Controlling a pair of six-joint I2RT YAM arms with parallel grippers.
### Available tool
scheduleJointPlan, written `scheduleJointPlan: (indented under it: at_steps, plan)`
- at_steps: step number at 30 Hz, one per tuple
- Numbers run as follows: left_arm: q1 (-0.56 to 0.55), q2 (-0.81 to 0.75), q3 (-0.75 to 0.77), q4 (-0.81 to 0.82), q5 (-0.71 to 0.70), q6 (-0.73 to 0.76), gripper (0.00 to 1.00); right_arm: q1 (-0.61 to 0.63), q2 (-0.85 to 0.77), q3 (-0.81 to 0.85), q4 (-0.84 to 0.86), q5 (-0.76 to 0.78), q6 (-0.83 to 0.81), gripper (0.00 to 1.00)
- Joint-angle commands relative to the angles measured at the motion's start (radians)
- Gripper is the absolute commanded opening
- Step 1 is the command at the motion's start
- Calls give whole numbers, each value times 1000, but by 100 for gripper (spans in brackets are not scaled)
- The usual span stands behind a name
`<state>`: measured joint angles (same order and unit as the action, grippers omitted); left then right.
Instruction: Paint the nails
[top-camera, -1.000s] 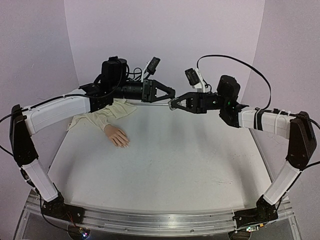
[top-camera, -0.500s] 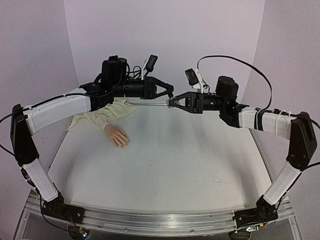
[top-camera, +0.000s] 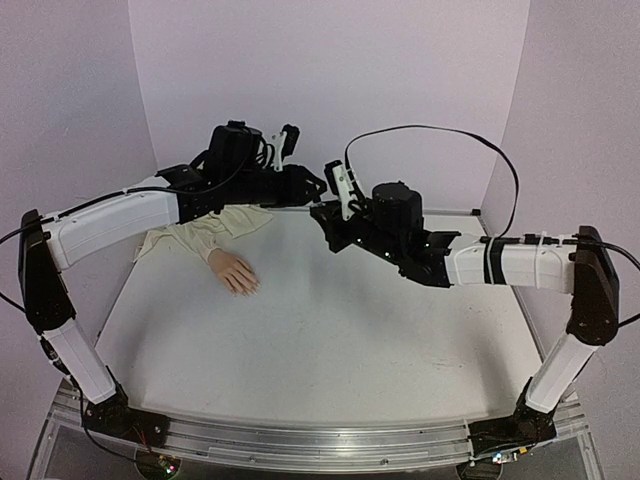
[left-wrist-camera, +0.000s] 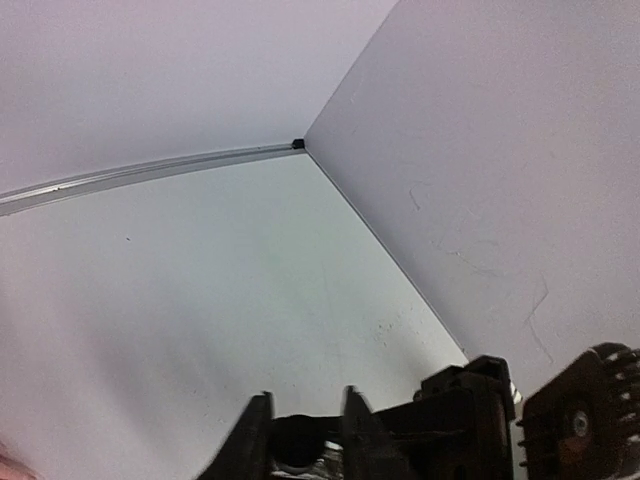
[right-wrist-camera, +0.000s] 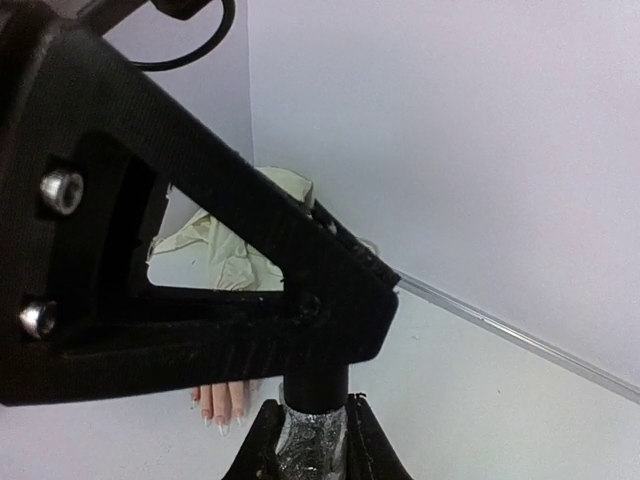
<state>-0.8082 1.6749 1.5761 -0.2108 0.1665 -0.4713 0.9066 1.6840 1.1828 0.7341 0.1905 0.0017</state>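
The mannequin hand lies palm down at the table's left, in a cream sleeve. Its pale nails show in the right wrist view under the left gripper's finger. My two grippers meet above the table's back middle. My right gripper is shut on a silver glittery polish bottle. My left gripper is shut on the bottle's black cap, which also shows in the left wrist view. No brush is visible.
Pale walls enclose the table on the back and both sides, with a metal strip along the back edge. The right arm's black cable loops above it. The sleeve is bunched at the back left.
The right arm has swung left and turned its wrist, carrying the bottle to the left. The left gripper has rotated and stays on the cap. The mannequin hand has not moved.
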Motion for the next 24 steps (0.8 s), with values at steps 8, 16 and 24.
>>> scheduleJointPlan:
  at_steps: [8,16,24]
  plan:
    - [118,-184,-76,11,444,45,88,-237,79,93,193,-1030,295,0]
    - [184,-272,-177,14,611,-32,90,-238,211,105,733,-1330,832,0]
    - [149,-234,-186,75,633,-118,76,-231,119,7,602,-1254,718,0]
